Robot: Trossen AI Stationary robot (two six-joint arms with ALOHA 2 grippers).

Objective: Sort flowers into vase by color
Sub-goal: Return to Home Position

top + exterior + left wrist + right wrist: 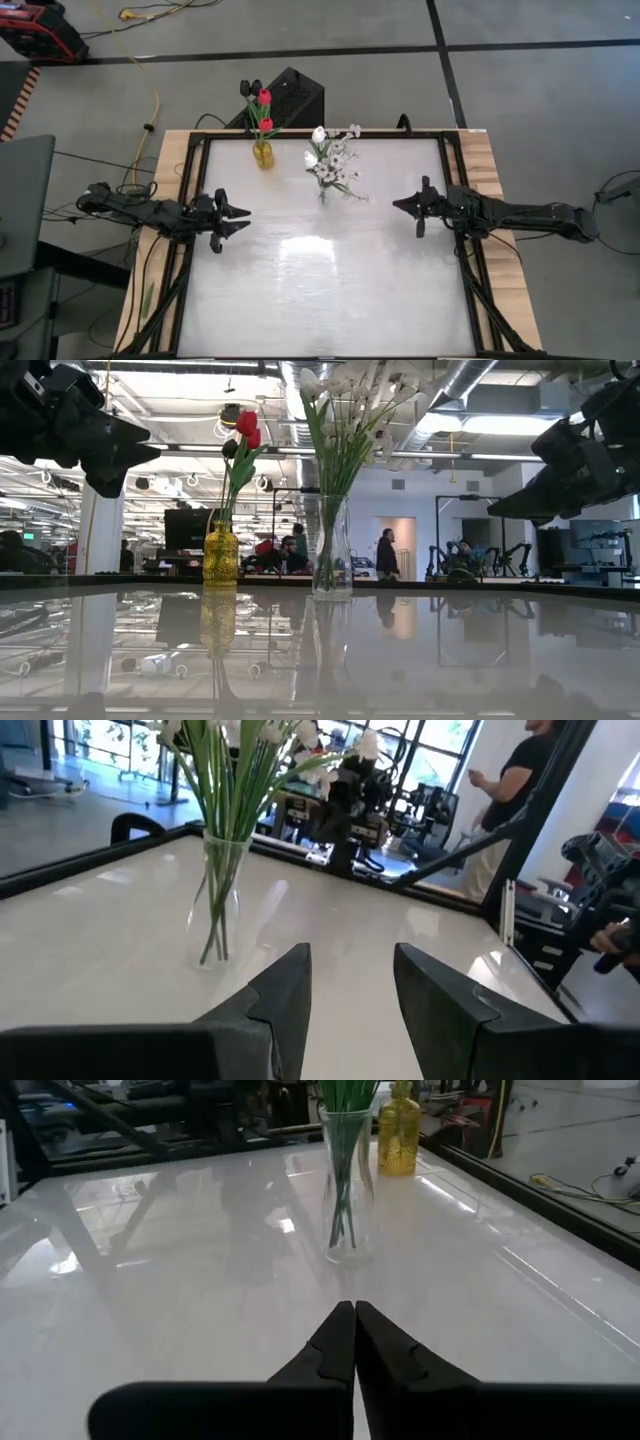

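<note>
A yellow glass vase [262,153] stands at the table's far edge, left of centre, holding red and dark tulip-like flowers [263,108]. To its right a clear glass vase [331,547] stands on its base and holds white flowers and leafy sprigs [333,158]. My left gripper [240,217] hovers open at the table's left edge with nothing between its fingers. My right gripper [399,206] is shut and empty at the right edge, pointing toward the clear vase [347,1190].
The table top [330,270] is white and glossy, inside a black frame [466,250]. A black box [292,98] sits beyond the far edge. People [386,554] stand in the room behind the table.
</note>
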